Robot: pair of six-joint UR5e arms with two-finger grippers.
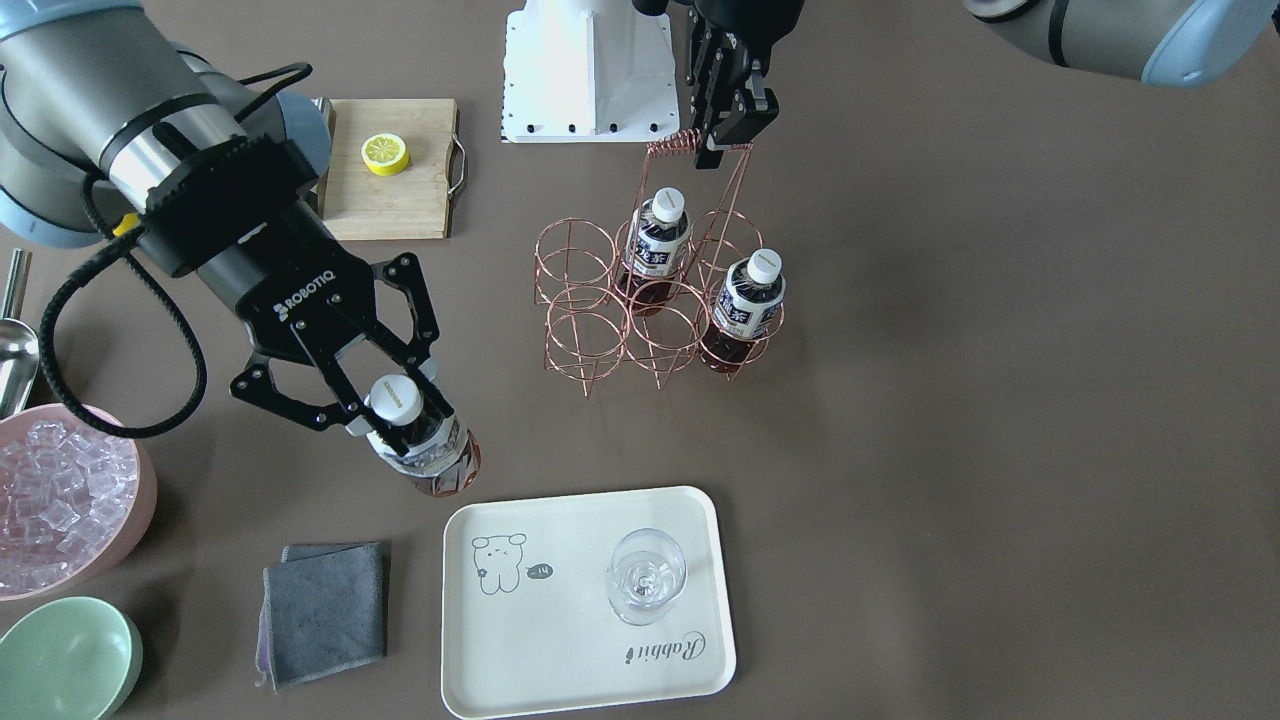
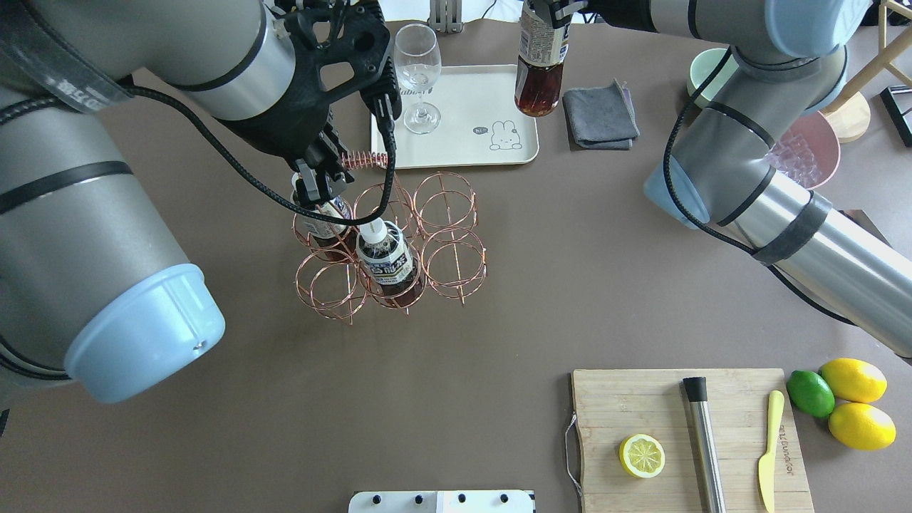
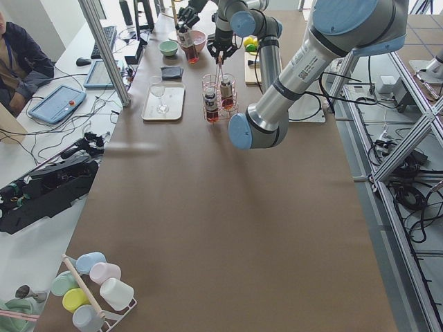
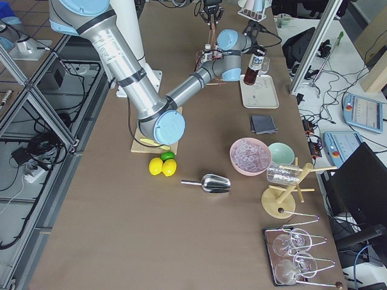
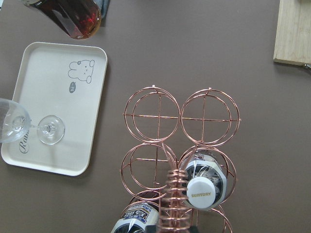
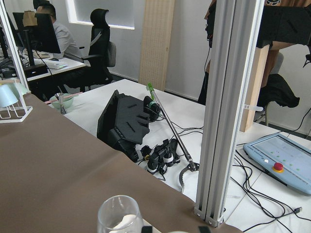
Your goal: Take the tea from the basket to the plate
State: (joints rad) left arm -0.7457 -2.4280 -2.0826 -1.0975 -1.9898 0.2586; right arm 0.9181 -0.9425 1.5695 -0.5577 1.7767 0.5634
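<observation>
My right gripper [image 1: 405,425] is shut on a tea [image 1: 432,458] bottle just below its white cap and holds it tilted in the air, above the table between the grey cloth and the plate [image 1: 560,650]. From overhead this tea [image 2: 539,78] hangs off the plate's [image 2: 463,146] right edge. The copper basket [image 1: 585,300] hangs above the table with two more tea bottles [image 1: 658,235] [image 1: 750,300] in its cells. My left gripper [image 1: 722,140] is shut on the basket's coiled handle [image 2: 356,159]. The left wrist view looks down on the basket [image 5: 180,116].
A stemmed glass [image 1: 645,575] stands on the plate. A grey cloth [image 1: 325,610], a pink bowl of ice [image 1: 60,500], a green bowl [image 1: 65,660] and a metal scoop [image 1: 15,350] lie around the right arm. A cutting board [image 2: 641,399] holds a lemon half.
</observation>
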